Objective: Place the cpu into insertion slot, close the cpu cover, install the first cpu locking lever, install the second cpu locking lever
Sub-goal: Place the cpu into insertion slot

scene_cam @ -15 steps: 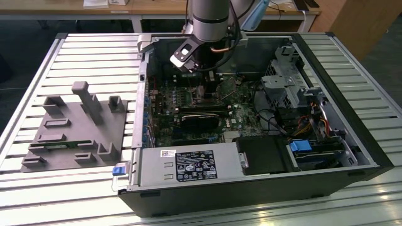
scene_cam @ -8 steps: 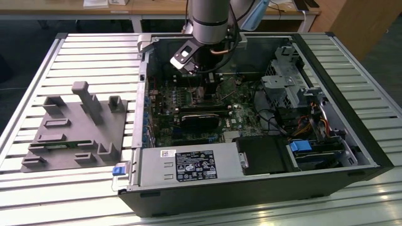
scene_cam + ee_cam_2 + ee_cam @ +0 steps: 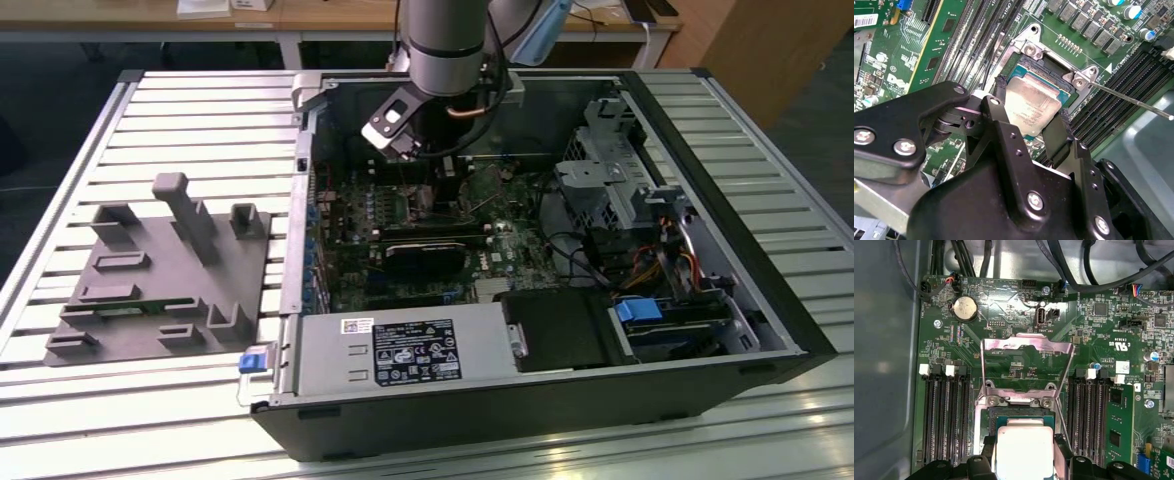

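Pincer (image 3: 1029,125) grips the small square silver-topped cpu (image 3: 1030,106) by two opposite edges, flat, metal face up, squared just over the silver-rimmed insertion slot (image 3: 1019,414); the slot's thin silvery cpu cover (image 3: 1026,346) stands swung open.
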Robot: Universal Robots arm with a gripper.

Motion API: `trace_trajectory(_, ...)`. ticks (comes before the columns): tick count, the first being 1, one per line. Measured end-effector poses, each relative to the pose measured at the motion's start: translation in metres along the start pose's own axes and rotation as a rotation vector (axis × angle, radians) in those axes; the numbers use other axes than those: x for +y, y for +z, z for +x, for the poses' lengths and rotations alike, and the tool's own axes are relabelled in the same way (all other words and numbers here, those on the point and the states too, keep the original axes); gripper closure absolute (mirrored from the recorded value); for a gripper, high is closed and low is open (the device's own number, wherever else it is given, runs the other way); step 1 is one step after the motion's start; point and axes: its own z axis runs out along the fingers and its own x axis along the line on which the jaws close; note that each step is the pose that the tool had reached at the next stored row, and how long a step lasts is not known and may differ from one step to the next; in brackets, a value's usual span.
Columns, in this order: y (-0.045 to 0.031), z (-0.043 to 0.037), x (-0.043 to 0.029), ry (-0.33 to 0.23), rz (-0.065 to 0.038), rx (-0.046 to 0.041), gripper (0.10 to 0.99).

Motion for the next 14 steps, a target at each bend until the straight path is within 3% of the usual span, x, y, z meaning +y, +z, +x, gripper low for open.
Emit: trace_trajectory(14, 0.0064, 0.0017, -0.0014, 0.004, -0.001, 0.0001, 0.545)
